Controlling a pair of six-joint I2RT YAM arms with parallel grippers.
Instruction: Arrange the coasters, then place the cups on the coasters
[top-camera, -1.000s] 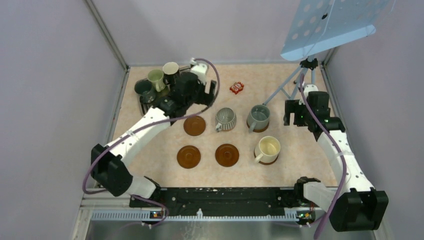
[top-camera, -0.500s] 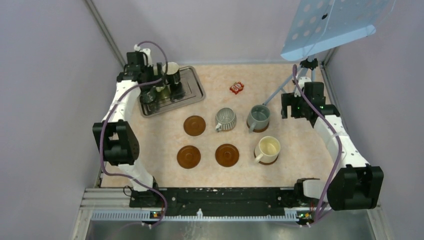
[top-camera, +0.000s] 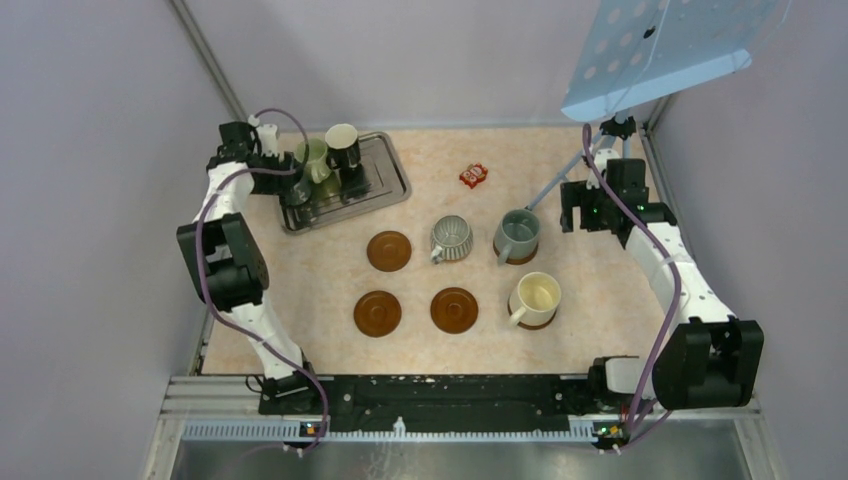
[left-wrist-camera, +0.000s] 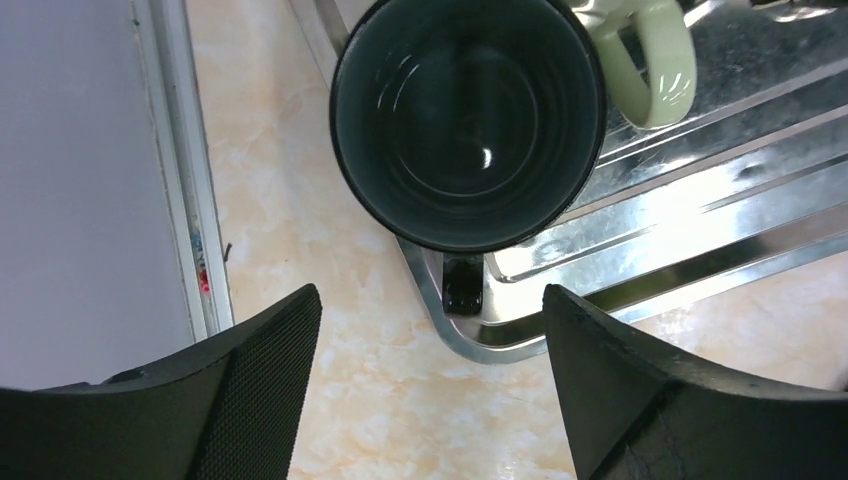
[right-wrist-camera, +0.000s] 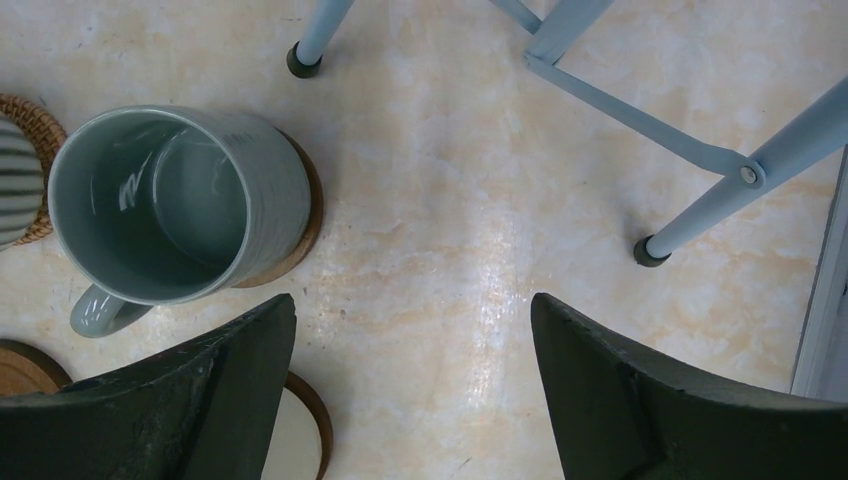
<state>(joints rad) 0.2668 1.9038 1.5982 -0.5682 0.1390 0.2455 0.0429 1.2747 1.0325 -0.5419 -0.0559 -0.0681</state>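
Jaws on the left arm stand spread and empty. Just ahead of them the dark grey-green cup (left-wrist-camera: 468, 120) sits on the tray (left-wrist-camera: 700, 230) corner, with the pale green cup (left-wrist-camera: 655, 70) beyond. The right jaws are also spread, over bare bench (right-wrist-camera: 450, 250), with the grey-blue cup (right-wrist-camera: 170, 200) on its coaster (right-wrist-camera: 305, 215) ahead-left.

Roughly half seems done: the ribbed cup (top-camera: 451, 238) and cream cup (top-camera: 537, 297) are also seated. Only the top view shows the three bare coasters (top-camera: 389, 251) and the black cup (top-camera: 342, 140).

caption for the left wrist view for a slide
Open left gripper facing the dark grey-green cup on the metal tray
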